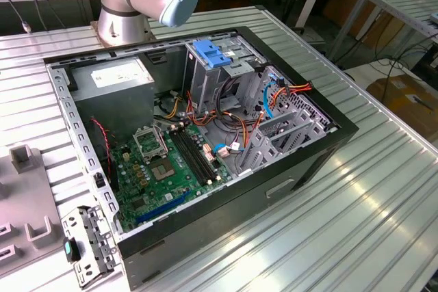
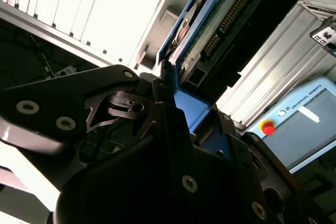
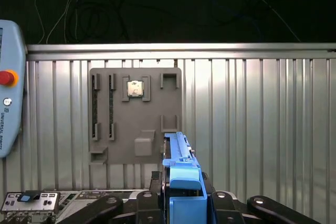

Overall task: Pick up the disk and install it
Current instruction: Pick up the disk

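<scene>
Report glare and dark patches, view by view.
Exterior view: glare streaks the ribbed table; the computer case interior has dark patches. Second wrist view: the table blows out white beside the disk. First wrist view: even light on the grey fixture plate, blackness beyond the table.

I see the disk (image 2: pixel 220 22) edge-on, blue side rail outward, green circuit board exposed, clamped in the gripper (image 3: pixel 181 195).
</scene>
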